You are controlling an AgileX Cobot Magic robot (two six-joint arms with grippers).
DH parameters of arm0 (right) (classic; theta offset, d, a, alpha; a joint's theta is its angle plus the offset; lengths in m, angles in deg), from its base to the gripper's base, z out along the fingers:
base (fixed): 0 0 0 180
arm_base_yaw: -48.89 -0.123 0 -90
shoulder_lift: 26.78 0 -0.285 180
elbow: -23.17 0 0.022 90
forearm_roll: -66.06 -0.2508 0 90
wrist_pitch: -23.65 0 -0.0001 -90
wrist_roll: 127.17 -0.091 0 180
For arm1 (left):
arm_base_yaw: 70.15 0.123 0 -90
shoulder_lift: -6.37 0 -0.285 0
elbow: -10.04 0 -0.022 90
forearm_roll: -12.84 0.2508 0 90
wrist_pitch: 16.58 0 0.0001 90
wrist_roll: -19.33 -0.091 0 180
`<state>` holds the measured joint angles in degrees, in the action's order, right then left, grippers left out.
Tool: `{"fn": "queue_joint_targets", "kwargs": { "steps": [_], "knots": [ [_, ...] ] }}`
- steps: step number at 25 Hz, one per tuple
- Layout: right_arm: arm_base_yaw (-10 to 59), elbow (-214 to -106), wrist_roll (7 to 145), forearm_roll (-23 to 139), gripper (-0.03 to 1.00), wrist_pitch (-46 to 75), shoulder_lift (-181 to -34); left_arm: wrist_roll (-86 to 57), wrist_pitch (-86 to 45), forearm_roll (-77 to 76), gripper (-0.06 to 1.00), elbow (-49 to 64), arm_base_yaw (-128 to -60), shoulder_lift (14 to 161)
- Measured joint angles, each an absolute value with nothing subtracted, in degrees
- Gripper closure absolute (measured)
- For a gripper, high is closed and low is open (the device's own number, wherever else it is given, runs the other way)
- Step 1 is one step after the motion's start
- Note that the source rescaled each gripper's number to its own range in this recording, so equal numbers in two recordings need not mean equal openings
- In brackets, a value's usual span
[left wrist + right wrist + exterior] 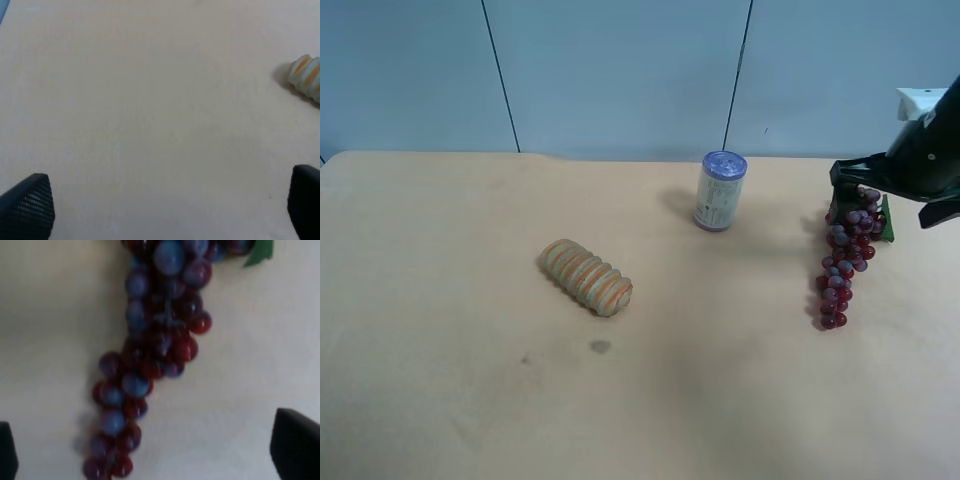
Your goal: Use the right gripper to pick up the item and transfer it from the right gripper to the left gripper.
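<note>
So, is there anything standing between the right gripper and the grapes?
Nothing visible does. The right gripper hangs open directly above the grapes. The can and the striped roll sit well aside from them.

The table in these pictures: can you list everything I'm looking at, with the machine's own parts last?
Table: one, tan, fills most of the high view.
Wall: pale blue panels, behind the table.
Toy grapes: one bunch, dark red and purple with a green leaf, at the high view's right.
Can: one, white with a blue lid, upright, beside the grapes.
Ridged cylinder: one, tan with orange stripes, on its side near the middle.
Smudge: one, dark, near the cylinder.
Right pincer: one, black, open, at the grapes' stem end.
Left pincer: one, black, open, above bare table.
</note>
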<state>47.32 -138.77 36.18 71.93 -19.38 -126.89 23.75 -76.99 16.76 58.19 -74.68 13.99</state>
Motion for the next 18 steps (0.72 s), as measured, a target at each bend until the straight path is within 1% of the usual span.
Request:
{"fn": "queue_joint_targets", "kwargs": {
  "steps": [5,10,18],
  "knots": [
    [51.28,-144.07,33.98,71.42,-0.03,-19.27,-135.42,23.75,-76.99,16.76,-0.05,58.19,-74.68,13.99],
    [54.65,-144.82,33.63,71.42,-0.03,-16.87,-138.82,23.75,-76.99,16.80,-0.05,58.19,-74.68,13.99],
    [55.33,-145.82,33.57,70.94,-0.03,-8.87,-142.49,23.75,-76.99,16.80,-0.05,58.19,-74.68,13.99]
  ]
}}
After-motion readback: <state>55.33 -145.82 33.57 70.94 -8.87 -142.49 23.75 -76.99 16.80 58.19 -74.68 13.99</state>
